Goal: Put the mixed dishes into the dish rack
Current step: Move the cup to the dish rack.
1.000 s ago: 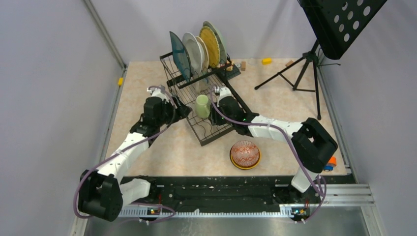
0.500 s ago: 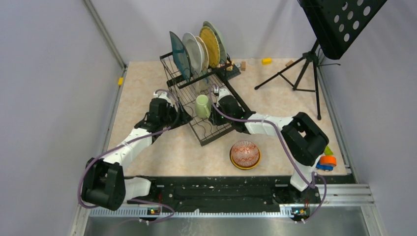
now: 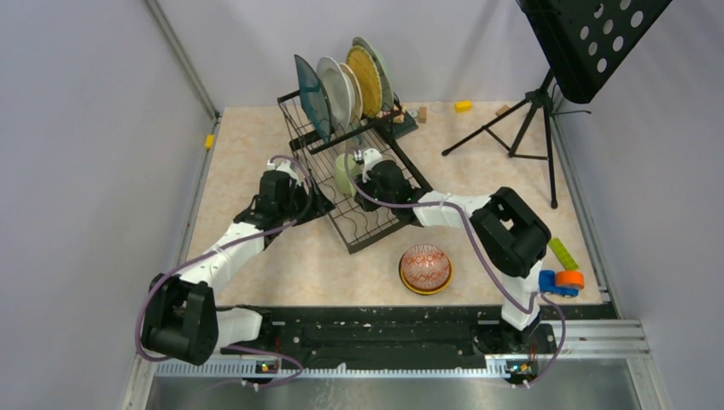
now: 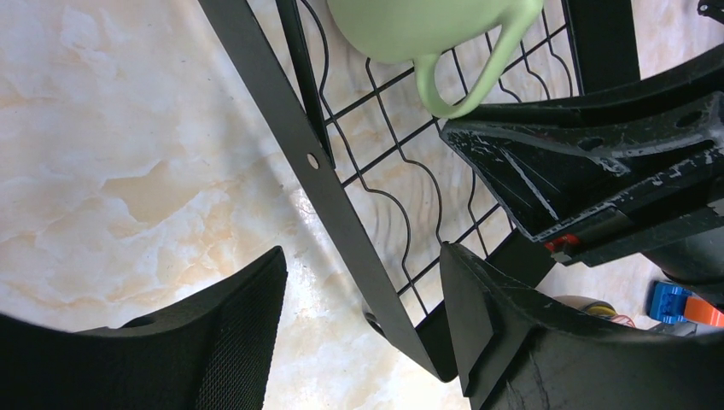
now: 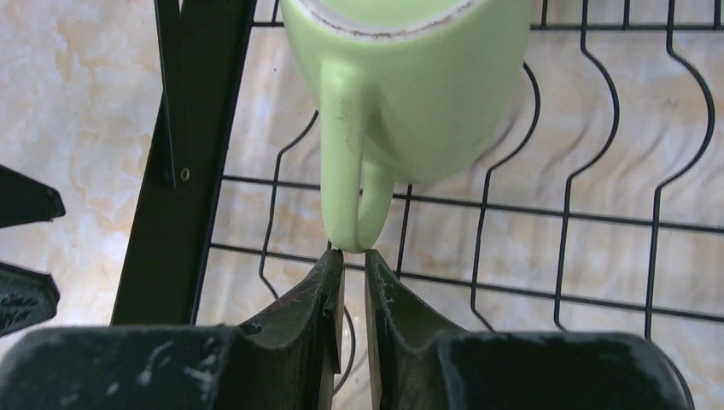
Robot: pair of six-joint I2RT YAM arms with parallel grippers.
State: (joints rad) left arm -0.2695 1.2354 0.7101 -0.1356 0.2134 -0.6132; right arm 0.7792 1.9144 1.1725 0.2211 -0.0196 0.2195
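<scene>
The black wire dish rack (image 3: pixel 376 218) stands mid-table with several plates upright in its raised section: dark teal (image 3: pixel 309 85), white (image 3: pixel 335 85) and cream-yellow (image 3: pixel 365 79). A light-green mug (image 3: pixel 346 171) (image 5: pixel 418 85) lies tilted in the flat tray. My right gripper (image 3: pixel 365 177) (image 5: pixel 354 256) is shut to a thin slit, its tips just under the mug's handle (image 5: pixel 346 171), nothing between them. My left gripper (image 3: pixel 312 198) (image 4: pixel 363 316) is open astride the rack's flat side bar (image 4: pixel 324 188), not touching it. The red-patterned bowl (image 3: pixel 425 266) sits nested in the yellow-orange bowl near the front.
A black tripod music stand (image 3: pixel 529 128) occupies the back right. Small toy blocks (image 3: pixel 462 106) lie behind the rack and one yellow block (image 3: pixel 208 141) is by the left wall. A blue toy car (image 3: pixel 559 280) and a green block (image 3: pixel 563 252) sit at the right edge.
My right gripper has closed and moved further into the rack; the green mug has tipped and shifted toward the back. The left gripper came closer to the rack's side bar.
</scene>
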